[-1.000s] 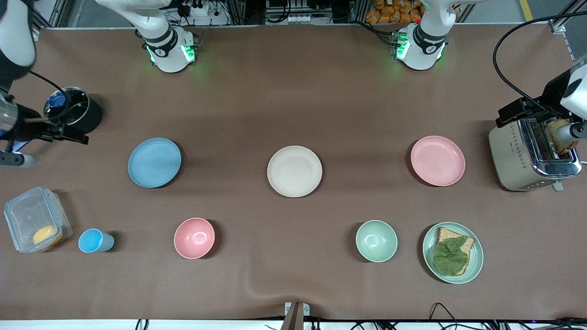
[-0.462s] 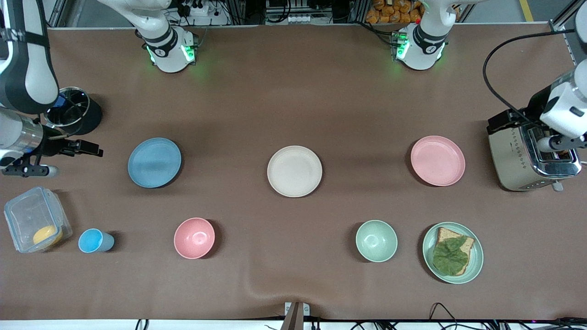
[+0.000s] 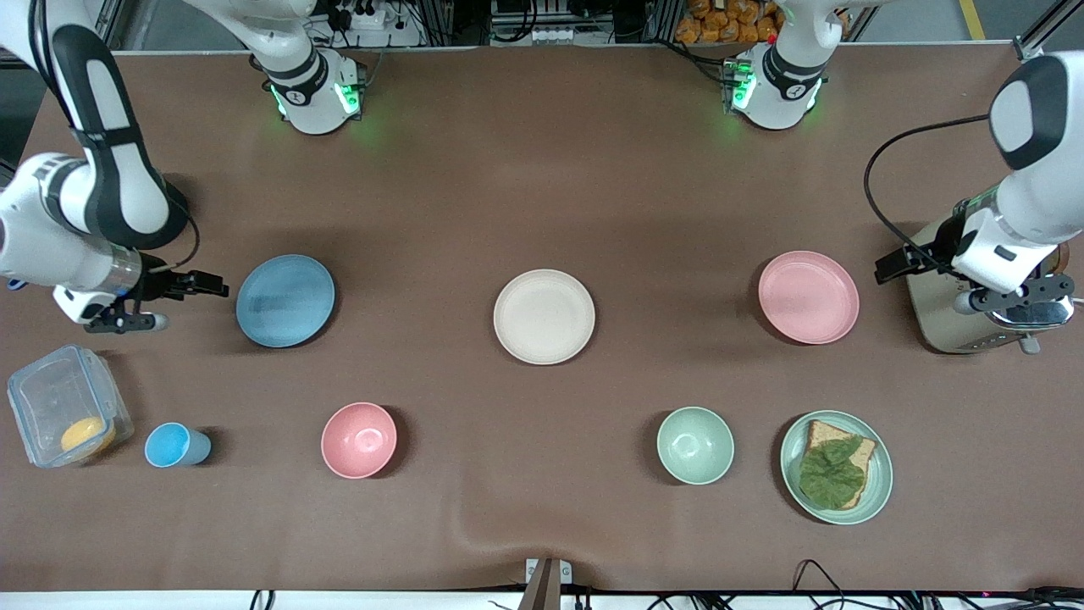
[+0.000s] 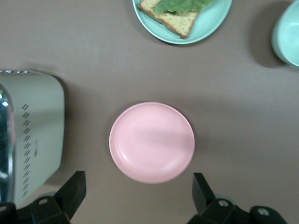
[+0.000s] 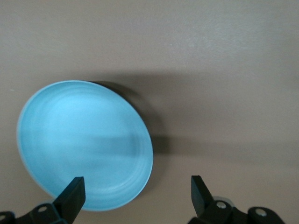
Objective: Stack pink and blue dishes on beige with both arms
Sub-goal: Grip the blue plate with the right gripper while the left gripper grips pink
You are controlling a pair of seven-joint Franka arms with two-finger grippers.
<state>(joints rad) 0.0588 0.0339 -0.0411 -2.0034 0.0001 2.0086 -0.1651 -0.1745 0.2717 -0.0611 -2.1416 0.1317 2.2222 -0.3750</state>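
The cream-beige plate lies at the table's middle. The light blue plate lies toward the right arm's end, the pale pink plate toward the left arm's end. All three are flat on the cloth and bare. My right gripper hangs open over the table beside the blue plate, at its outer rim, holding nothing. My left gripper hangs open over the toaster's edge beside the pink plate. Nothing is between its fingers.
A toaster stands at the left arm's end. Nearer the front camera sit a pale green plate with bread and a leaf, a green bowl, a pink bowl, a blue cup and a clear lidded box.
Both arms have swung inward. The right gripper left the black pot and came beside the blue plate. The left gripper came off the toaster slot toward the pink plate.
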